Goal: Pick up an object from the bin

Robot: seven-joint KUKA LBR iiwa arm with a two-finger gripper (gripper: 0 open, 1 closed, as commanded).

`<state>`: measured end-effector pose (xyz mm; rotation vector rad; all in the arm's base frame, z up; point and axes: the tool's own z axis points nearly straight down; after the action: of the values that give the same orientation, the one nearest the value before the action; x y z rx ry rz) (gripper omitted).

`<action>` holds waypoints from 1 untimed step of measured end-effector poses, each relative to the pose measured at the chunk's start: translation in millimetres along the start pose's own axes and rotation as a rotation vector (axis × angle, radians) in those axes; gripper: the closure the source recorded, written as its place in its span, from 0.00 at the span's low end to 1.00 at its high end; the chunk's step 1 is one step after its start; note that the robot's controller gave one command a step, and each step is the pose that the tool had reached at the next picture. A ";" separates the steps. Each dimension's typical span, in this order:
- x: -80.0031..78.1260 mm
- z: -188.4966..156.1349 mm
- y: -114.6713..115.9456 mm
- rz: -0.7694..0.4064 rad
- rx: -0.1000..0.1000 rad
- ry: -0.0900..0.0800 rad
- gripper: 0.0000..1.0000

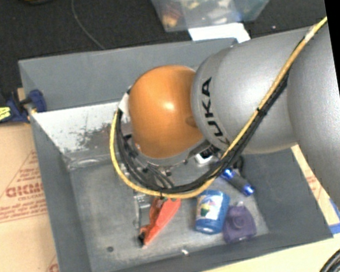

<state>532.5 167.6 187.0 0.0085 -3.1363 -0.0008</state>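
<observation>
Red wedge (164,218) lay by the bin's (97,202) lower wall, against your claw (143,232), whose grip you could not tell, blue can (210,212) near.

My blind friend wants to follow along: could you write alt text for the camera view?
A robot arm reaches into a grey bin, its gripper right by an orange-red strip on the floor. Beside them lie a blue can, a purple lump and a blue stick.
</observation>
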 end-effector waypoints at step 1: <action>-1.8 -4.8 -1.0 0.005 -0.002 -0.008 0.00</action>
<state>534.3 166.7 191.8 0.0003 -3.1442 -0.0033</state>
